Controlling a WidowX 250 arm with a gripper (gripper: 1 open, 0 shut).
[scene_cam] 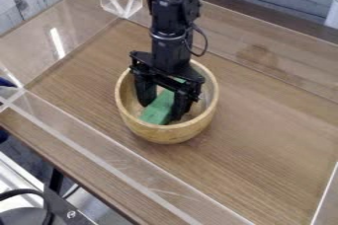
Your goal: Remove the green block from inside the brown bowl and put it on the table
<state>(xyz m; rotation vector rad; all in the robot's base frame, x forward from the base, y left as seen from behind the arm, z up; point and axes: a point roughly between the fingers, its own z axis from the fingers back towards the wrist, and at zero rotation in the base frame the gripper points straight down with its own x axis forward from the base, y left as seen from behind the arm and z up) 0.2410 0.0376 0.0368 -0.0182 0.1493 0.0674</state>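
The brown bowl (169, 122) sits near the middle of the table (264, 140). Inside it the green block (161, 110) leans against the bowl's inner wall. My black gripper (164, 95) points straight down into the bowl, open, with one finger on each side of the block's upper part. The fingers (140, 88) straddle the block without pressing it. The block's top end is partly hidden behind the gripper.
Low clear acrylic walls (59, 135) edge the table on all sides. A clear acrylic bracket (122, 0) stands at the back left. The arm (169, 2) rises from the bowl toward the top of the view.
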